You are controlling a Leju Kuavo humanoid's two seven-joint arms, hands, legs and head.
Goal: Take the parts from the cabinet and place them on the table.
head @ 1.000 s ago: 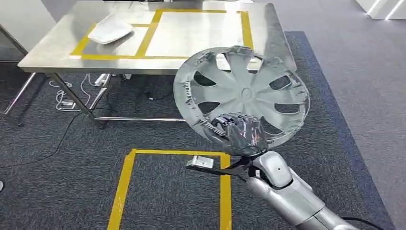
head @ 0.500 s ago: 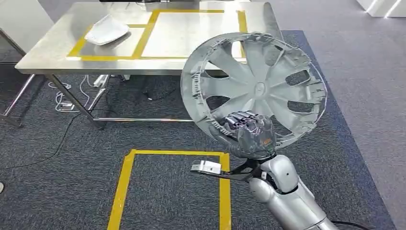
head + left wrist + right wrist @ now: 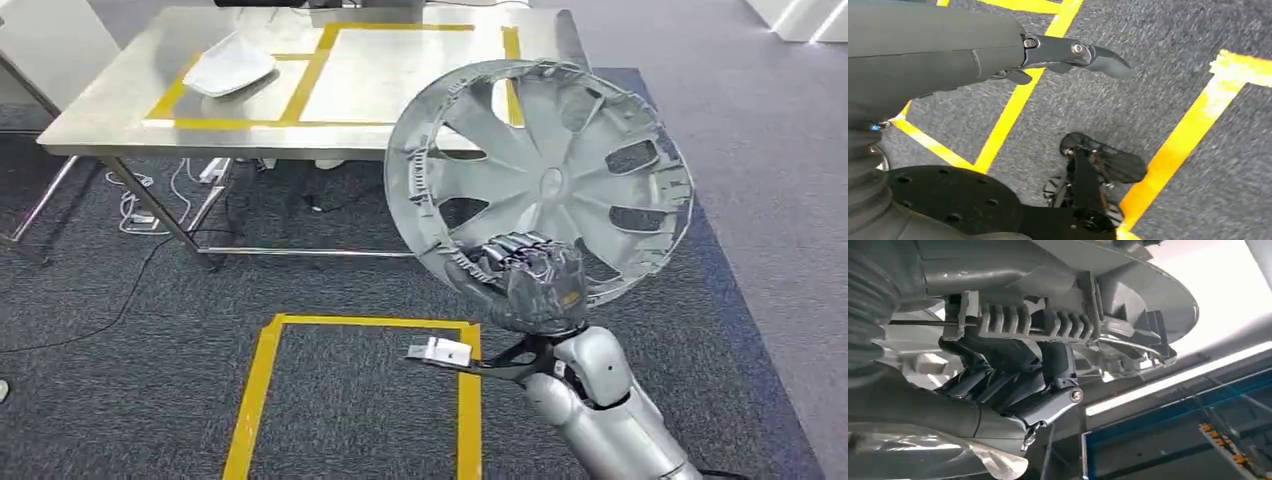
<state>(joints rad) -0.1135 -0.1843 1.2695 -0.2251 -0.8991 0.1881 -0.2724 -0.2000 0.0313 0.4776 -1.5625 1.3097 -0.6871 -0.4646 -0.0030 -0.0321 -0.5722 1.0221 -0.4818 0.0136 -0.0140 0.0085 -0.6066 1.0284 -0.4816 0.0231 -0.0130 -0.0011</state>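
Observation:
A grey spoked wheel cover (image 3: 545,180) hangs tilted in the air in front of the steel table (image 3: 420,75), overlapping its near right corner in the head view. My right hand (image 3: 525,275) grips the cover at its lower rim, fingers curled over the edge. The right wrist view shows those dark fingers (image 3: 1013,380) wrapped under the ribbed rim of the wheel cover (image 3: 1048,320). A white part (image 3: 230,65) lies in the left taped box on the table. My left hand (image 3: 998,50) hangs over the carpet, a dark finger stretched out and nothing in it.
Yellow tape marks two boxes on the table top. A yellow taped square (image 3: 265,380) lies on the grey carpet just ahead of me. Cables (image 3: 150,200) trail under the table near its left legs.
My right hand has lifted the wheel cover higher and to the right, and the cover now stands more upright. The view itself has shifted slightly.

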